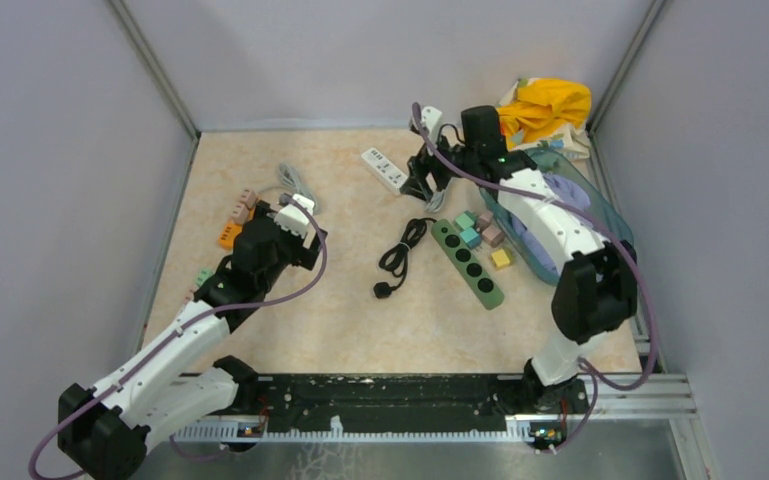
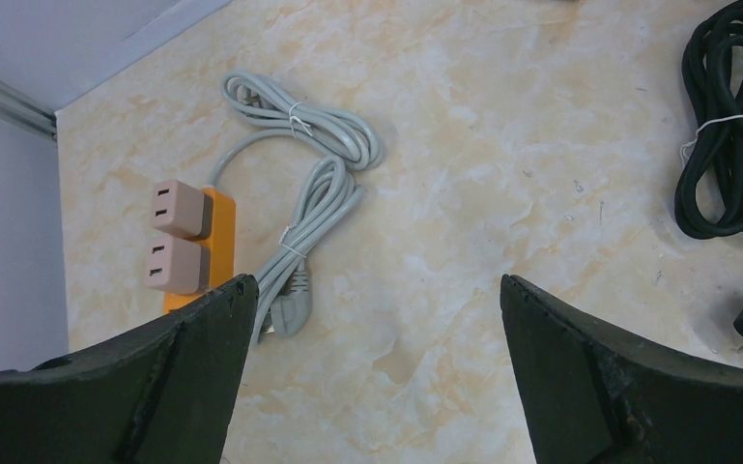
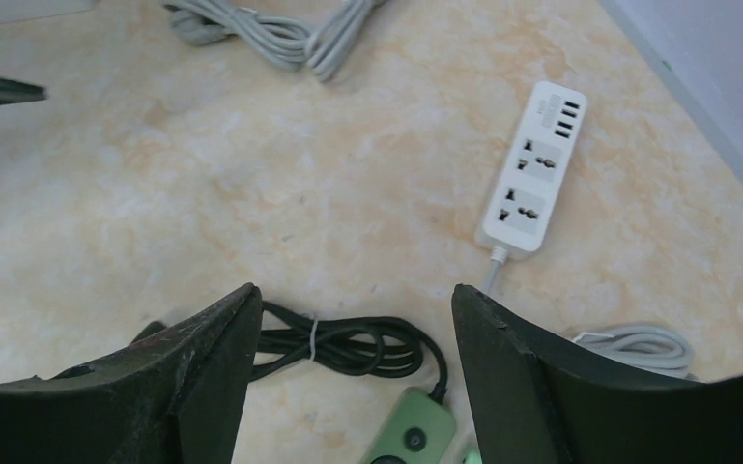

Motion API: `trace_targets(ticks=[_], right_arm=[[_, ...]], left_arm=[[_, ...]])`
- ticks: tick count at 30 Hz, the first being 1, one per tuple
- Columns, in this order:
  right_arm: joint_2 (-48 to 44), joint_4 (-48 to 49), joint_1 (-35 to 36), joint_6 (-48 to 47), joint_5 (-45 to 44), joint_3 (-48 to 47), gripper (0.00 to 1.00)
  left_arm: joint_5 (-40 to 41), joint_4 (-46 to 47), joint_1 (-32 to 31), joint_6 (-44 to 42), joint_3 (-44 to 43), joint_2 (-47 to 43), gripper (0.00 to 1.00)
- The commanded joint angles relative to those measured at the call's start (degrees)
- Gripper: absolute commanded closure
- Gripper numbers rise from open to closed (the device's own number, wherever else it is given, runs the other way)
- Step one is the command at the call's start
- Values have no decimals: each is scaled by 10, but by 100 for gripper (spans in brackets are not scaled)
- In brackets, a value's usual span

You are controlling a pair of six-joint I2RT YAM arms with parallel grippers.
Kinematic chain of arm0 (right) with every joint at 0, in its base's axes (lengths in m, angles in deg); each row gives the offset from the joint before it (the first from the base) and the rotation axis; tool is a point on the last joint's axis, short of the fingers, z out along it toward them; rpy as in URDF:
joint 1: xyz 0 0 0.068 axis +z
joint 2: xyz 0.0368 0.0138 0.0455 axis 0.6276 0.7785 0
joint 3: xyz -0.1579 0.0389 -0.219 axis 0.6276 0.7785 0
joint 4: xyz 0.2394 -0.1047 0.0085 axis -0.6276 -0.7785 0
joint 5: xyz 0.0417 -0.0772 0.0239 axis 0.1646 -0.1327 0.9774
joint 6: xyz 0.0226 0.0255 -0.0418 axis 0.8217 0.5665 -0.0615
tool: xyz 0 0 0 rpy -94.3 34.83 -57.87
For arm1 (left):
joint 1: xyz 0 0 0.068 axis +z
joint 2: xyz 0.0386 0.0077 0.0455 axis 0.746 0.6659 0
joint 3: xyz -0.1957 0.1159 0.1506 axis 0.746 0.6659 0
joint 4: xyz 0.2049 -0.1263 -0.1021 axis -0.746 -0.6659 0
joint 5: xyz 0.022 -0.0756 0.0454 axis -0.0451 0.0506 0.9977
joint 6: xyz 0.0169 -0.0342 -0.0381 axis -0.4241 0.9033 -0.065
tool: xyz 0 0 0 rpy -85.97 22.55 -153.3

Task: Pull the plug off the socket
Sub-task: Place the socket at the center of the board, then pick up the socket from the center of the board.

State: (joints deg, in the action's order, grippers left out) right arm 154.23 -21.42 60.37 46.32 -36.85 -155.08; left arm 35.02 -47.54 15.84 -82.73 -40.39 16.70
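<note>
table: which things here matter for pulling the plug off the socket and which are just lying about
Job: orange socket strip, the two beige plugs seated in it, the open left gripper nearby.
Lying about: white socket strip, black cord, green socket strip, yellow cloth.

1. An orange socket strip (image 2: 220,242) lies flat at the left side of the worktop (image 2: 502,145). Its grey cable (image 2: 319,184) is tied in coils just beside it.
2. Two beige plugs (image 2: 179,208) sit side by side, seated in the orange socket strip, each showing two slots.
3. A green socket strip (image 1: 468,263) lies diagonally right of centre, four round outlets showing, with its black cable (image 1: 400,255) bundled to its left.
4. Teal, pink and yellow cube plugs (image 1: 493,236) lie clustered just beside the green socket strip.
5. A white socket strip (image 3: 533,169) lies flat near the back.
</note>
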Motion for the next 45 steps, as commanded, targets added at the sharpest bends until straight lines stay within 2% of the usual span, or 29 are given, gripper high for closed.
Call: trace_targets(ticks=[1, 9, 14, 22, 26, 31, 36, 42, 45], right_arm=[[-92, -15, -4, -21, 85, 48, 28], [-200, -11, -10, -38, 158, 164, 27], [-257, 65, -21, -31, 191, 258, 23], [-267, 137, -25, -8, 236, 333, 23], [-270, 137, -24, -21, 239, 344, 23], [-271, 126, -24, -29, 245, 341, 23], [-277, 117, -24, -36, 247, 341, 23], [-279, 109, -24, -42, 257, 338, 23], [-281, 108, -24, -45, 259, 339, 23]], left_arm=[[5, 11, 3, -1, 3, 1, 0], [15, 9, 3, -1, 3, 2, 0], [23, 11, 7, -2, 4, 4, 0], [26, 11, 34, 1, 5, 8, 0], [23, 7, 56, 5, -4, 15, 0], [-41, 14, 112, 16, -39, 36, 5], [-51, 6, 181, -2, -93, 90, 0], [-161, -39, 316, 38, -181, 209, 0], [-193, -52, 337, 53, -219, 279, 0]])
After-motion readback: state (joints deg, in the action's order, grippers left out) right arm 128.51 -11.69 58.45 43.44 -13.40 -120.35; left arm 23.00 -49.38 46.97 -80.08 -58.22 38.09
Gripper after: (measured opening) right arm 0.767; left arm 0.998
